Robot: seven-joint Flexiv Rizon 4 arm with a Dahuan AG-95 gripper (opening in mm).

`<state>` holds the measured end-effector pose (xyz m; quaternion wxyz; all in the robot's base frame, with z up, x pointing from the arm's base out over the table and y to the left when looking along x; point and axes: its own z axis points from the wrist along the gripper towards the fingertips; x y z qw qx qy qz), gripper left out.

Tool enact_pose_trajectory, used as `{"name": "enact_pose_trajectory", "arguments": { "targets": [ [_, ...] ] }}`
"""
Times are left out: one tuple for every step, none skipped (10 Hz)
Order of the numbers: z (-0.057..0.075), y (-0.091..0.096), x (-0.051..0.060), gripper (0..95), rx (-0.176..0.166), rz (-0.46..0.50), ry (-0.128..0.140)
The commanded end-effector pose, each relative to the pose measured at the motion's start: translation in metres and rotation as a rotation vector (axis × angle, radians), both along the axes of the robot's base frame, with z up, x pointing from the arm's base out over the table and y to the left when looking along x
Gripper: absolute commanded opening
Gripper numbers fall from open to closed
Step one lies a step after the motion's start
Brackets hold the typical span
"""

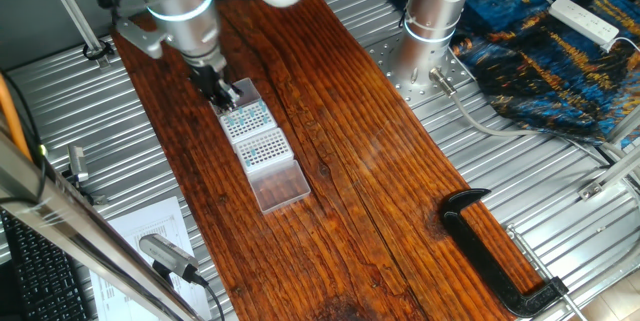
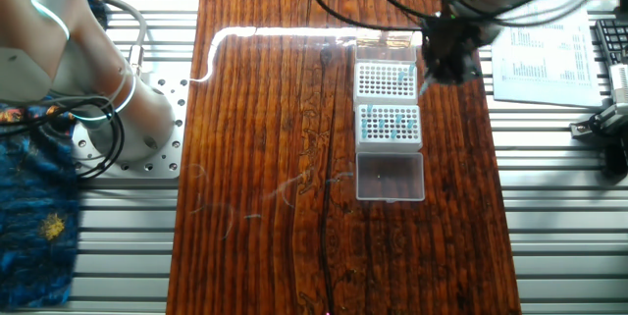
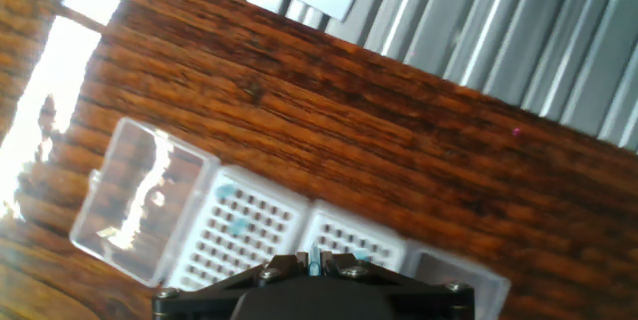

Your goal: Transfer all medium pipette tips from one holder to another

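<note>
tabletop (image 1: 340,161): reddish-brown streaked woodgrain | holders (image 2: 389,109): white, dotted hole grid | pipette tips (image 2: 402,131): teal-blue | gripper (image 1: 222,94): black | cloth (image 1: 540,51): blue, yellow swirls
</note>
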<state>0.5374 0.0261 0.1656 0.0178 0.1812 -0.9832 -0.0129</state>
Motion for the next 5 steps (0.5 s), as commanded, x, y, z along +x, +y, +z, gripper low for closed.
{"name": "enact_pose_trajectory", "arguments": {
  "targets": [
    [-0.012, 0.010, -0.021, 0.0, 0.000, -0.040, 0.002],
    [-0.014, 0.010, -0.025, 0.0, 0.002, -0.055, 0.013],
    [-0.018, 0.010, -0.032, 0.0, 0.003, -0.060, 0.026],
    [-0.022, 0.012, -0.040, 0.0, 0.008, -0.071, 0.024],
    [-0.026, 0.017, -0.048, 0.0, 0.011, -0.081, 0.020]
  ]
}}
